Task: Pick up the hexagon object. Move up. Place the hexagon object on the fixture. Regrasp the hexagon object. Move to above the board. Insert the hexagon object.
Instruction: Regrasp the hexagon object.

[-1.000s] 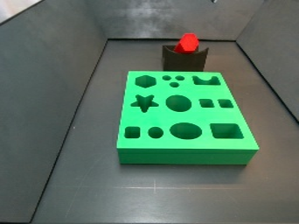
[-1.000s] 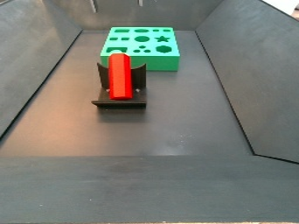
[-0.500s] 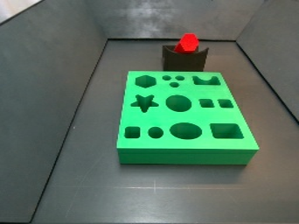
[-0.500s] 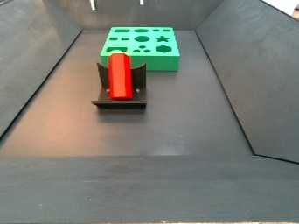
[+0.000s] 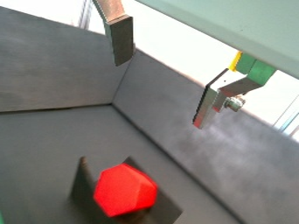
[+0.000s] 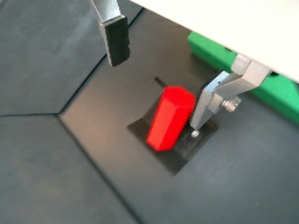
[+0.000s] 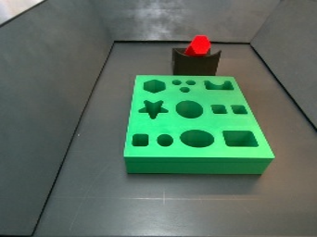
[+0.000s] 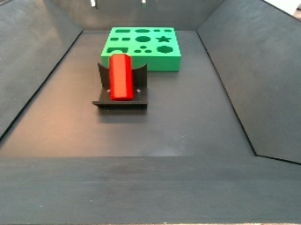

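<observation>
Side views: one hexagon object (image 8: 120,76) on one fixture (image 8: 120,98), hand (image 6: 158,74) spread wide, empty.

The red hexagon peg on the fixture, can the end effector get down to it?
Probably yes. The end effector is open above the hexagon peg, which lies on the fixture, with nothing between.

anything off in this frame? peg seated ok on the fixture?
Nothing stands out. The hexagon object lies lengthwise in the fixture notch, tilted up at one end. The board sits flat, with its cut-outs empty. The gripper is open above the peg with nothing between its fingers.
</observation>
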